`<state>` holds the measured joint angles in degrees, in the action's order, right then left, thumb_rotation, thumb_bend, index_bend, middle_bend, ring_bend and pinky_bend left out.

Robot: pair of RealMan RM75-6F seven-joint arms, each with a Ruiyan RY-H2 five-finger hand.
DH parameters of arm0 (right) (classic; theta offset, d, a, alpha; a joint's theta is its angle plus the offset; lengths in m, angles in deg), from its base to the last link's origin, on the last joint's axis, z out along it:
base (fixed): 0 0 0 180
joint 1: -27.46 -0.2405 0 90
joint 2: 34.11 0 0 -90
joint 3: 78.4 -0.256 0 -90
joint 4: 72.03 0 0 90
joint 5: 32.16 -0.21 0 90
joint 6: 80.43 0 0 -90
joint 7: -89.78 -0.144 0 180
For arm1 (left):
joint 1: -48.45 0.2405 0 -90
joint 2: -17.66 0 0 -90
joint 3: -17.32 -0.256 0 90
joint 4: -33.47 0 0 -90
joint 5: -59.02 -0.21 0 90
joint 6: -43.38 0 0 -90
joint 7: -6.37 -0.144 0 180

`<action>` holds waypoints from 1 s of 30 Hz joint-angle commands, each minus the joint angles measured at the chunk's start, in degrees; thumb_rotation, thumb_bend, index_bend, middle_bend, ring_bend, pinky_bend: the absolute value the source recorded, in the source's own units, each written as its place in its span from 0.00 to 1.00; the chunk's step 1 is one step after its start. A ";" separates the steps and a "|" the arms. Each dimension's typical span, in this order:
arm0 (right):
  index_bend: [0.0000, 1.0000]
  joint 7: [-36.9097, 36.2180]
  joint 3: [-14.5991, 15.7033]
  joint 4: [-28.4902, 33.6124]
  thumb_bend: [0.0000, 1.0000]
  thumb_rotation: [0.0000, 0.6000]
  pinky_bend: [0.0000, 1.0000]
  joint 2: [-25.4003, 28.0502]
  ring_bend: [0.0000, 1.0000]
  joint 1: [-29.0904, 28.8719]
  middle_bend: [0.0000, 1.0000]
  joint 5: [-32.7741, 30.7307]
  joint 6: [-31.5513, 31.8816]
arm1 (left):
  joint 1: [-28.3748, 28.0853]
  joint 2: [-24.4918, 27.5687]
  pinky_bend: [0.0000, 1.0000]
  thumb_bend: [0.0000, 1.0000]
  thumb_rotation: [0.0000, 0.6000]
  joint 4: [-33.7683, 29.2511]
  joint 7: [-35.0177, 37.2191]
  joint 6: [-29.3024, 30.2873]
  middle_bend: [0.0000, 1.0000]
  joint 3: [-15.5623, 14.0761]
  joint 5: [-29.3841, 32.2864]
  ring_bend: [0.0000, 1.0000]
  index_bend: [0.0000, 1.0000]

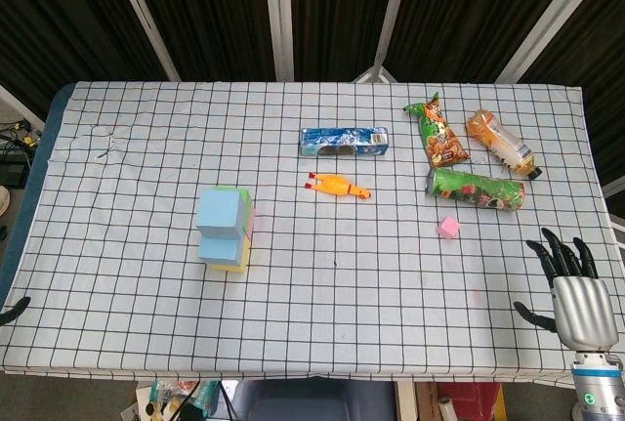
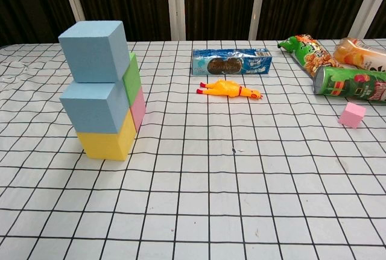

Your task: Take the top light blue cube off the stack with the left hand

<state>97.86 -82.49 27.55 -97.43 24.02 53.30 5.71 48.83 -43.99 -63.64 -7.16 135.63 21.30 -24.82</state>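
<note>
The stack stands left of centre on the checked tablecloth (image 1: 322,294). Its top light blue cube (image 1: 220,211) (image 2: 94,50) sits on a second light blue cube (image 2: 93,106), which rests on a yellow cube (image 2: 108,142). Behind them a green cube (image 2: 132,79) sits on a pink cube (image 2: 139,108). Only a dark tip of my left hand (image 1: 12,311) shows at the table's left front edge, far from the stack. My right hand (image 1: 571,284) hovers at the right front corner, fingers spread and holding nothing.
A blue cookie pack (image 1: 344,141) and a yellow rubber chicken (image 1: 337,186) lie mid-table. At the right are a green snack bag (image 1: 439,135), an orange bottle (image 1: 500,144), a green can (image 1: 476,190) and a small pink cube (image 1: 449,227).
</note>
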 commanded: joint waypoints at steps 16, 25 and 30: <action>0.20 -0.60 0.80 0.75 0.00 1.00 0.02 1.11 0.17 0.65 0.07 0.21 -0.05 | -0.24 0.39 0.15 0.08 1.00 -0.92 -0.43 -1.43 0.05 -0.21 1.01 0.00 0.06; 0.20 -1.18 0.65 1.19 0.00 1.00 0.02 1.66 0.17 0.74 0.07 -0.35 -0.26 | -3.43 3.32 0.16 0.08 1.00 -2.74 2.81 -7.65 0.05 0.43 2.41 0.00 0.05; 0.20 -0.45 0.83 1.49 0.00 1.00 0.02 1.52 0.17 0.63 0.07 -0.36 -0.68 | -9.41 9.34 0.16 0.08 1.00 -8.38 1.82 -16.92 0.05 3.86 7.91 0.00 0.04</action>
<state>97.34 -81.68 28.99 -95.89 24.67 52.95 5.09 43.02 -38.30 -68.44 -4.98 123.73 23.01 -20.35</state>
